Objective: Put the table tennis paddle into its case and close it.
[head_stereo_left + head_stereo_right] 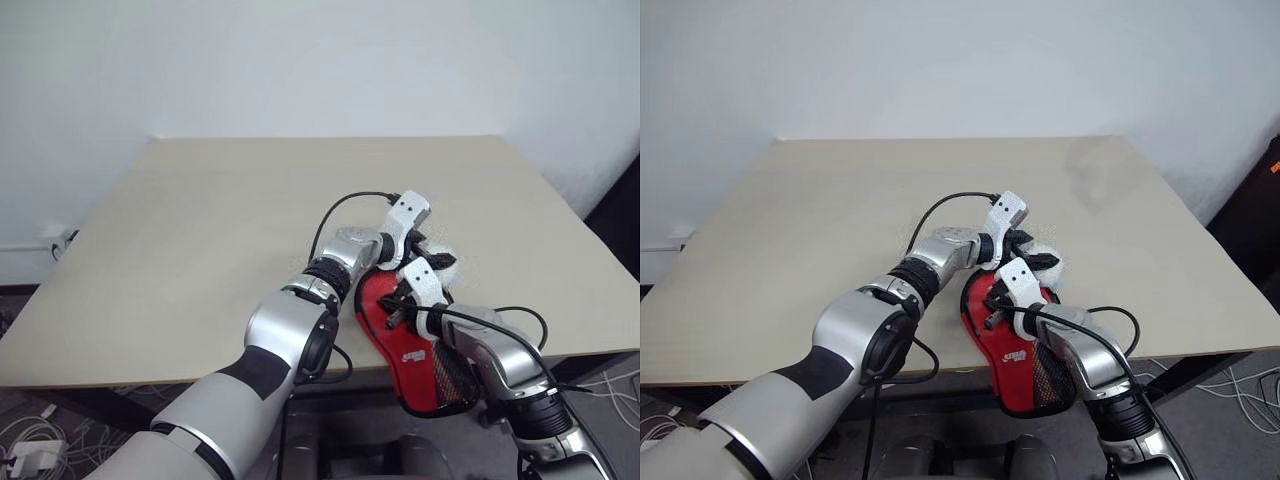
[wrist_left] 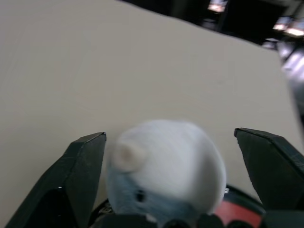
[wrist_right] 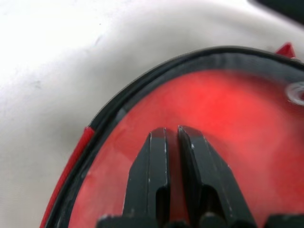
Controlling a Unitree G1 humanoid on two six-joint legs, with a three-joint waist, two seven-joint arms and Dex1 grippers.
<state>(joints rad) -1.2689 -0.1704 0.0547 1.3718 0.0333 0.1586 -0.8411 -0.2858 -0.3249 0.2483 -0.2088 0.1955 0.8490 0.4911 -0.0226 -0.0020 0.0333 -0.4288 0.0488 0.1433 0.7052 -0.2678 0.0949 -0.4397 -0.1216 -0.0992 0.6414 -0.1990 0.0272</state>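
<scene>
Right pincer (image 3: 172, 137), fingers together, presses on the red case (image 1: 400, 335) at the tabletop (image 1: 250, 220) near edge. Left pincer (image 2: 171, 156) gapes around a white fluffy charm (image 2: 166, 166); I judge the zip needs one smooth pull, case pinned flat.

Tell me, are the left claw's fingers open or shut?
Open: the left gripper has its black fingers wide apart, a white fluffy toy between them.
</scene>
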